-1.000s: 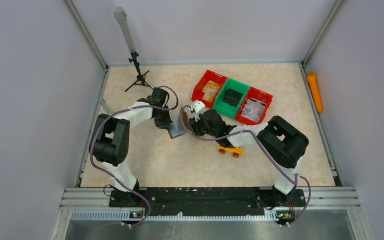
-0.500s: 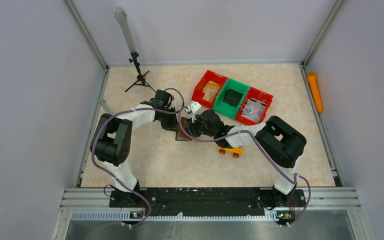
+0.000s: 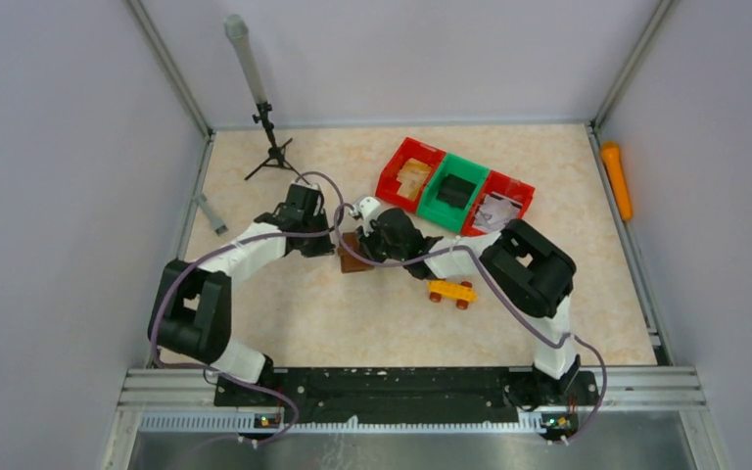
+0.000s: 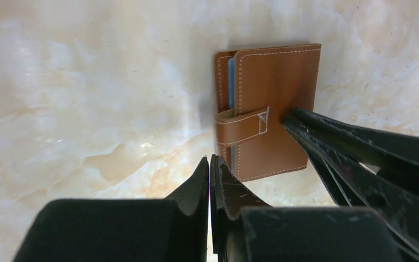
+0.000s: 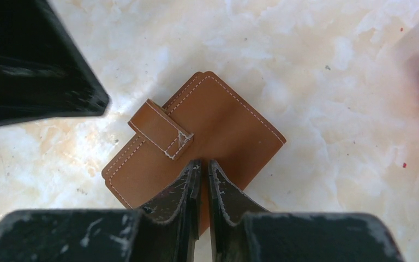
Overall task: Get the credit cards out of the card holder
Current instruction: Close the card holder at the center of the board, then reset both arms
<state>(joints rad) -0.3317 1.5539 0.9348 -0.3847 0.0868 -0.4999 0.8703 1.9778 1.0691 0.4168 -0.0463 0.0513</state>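
At the middle of the pale marble-patterned table (image 3: 284, 323), the small brown leather-like folding card holder (image 4: 273, 109) lies flat and folded closed. Its stitched strap (image 5: 161, 128) is wrapped over the open edge. A small orange toy car (image 3: 450, 292) stands near it, on the right arm's side.

**Task items.** The credit cards cannot be seen and are presumably inside. A thin blue sliver (image 4: 231, 76) shows at the open edge. Whether it is a card or pocket lining cannot be told.

**End effectors.**
- The left gripper (image 4: 209, 159) is clenched, with nothing visible between its fingers. Its tip sits just beside the strap edge of the holder.
- The right gripper (image 5: 203, 164) has its fingers drawn almost together, clamping nothing visible. Its tips are over the holder's top face, just behind the strap; whether they press on it cannot be told.

**Step in hand.** This appears to be the closing stage: the holder, open a moment ago, has been folded shut, and no card is out.

**Next move.** Judging from the layout, both arms should now draw back, leaving the holder closed on the table.
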